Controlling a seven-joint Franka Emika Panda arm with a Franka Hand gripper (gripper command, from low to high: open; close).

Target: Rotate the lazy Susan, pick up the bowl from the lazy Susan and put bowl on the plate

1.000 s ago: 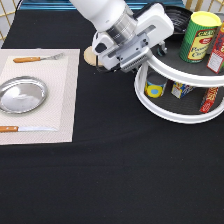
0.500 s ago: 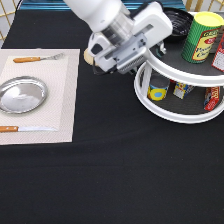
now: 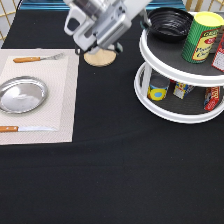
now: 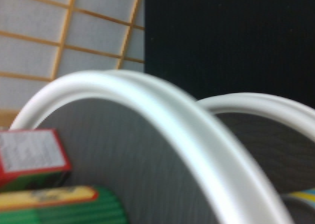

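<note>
The glossy black bowl (image 3: pixel 170 22) sits on the upper tier of the white lazy Susan (image 3: pixel 150 56), at the exterior view's top right. My gripper (image 3: pixel 143 21) is at the bowl's left rim, with the hand stretching toward the exterior view's top left. I cannot tell whether it touches the bowl. The silver plate (image 3: pixel 22 95) lies empty on the beige placemat (image 3: pixel 60 105) at the exterior view's left. The wrist view shows the two white rims of the lazy Susan (image 4: pixel 165 117) from close by, not the bowl.
A green can (image 3: pixel 202 37) and a red box (image 3: pixel 220 50) stand on the upper tier beside the bowl. A small can and some boxes stand on the lower tier. A tan wooden disc (image 3: pixel 100 58) lies under the hand. A fork (image 3: pixel 37 58) and a knife (image 3: pixel 20 129) flank the plate.
The hand has risen and shifted toward the exterior view's top, uncovering the wooden disc and the lazy Susan's left edge. The bowl and the plate have not moved.
</note>
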